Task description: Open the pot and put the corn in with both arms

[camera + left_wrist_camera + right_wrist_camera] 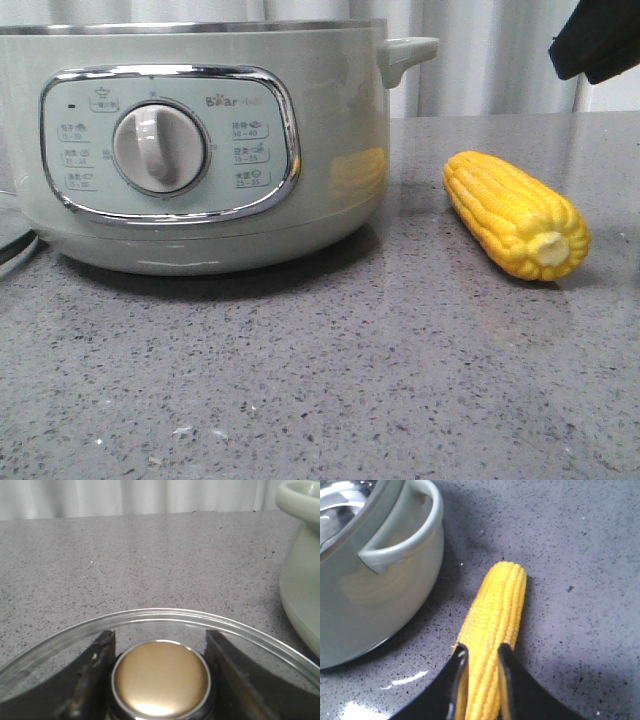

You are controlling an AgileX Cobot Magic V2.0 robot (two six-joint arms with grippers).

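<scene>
Right wrist view has the right gripper (481, 677) open above the corn (492, 630) beside the pot (375, 580); firm, light, ridged, it should grip well mid-cob, while the left gripper (160, 680) clamps the glass lid's knob (160, 677).

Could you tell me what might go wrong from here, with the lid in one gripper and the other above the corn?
1. The right gripper is still above the corn; if it grips near one end, the long cob may pivot or slip when lifted.
2. The left gripper holds the glass lid only by its round knob; it sits close to the pot and could knock its wall.
3. The corn lies near the pot's side handle, which it might clip.
</scene>
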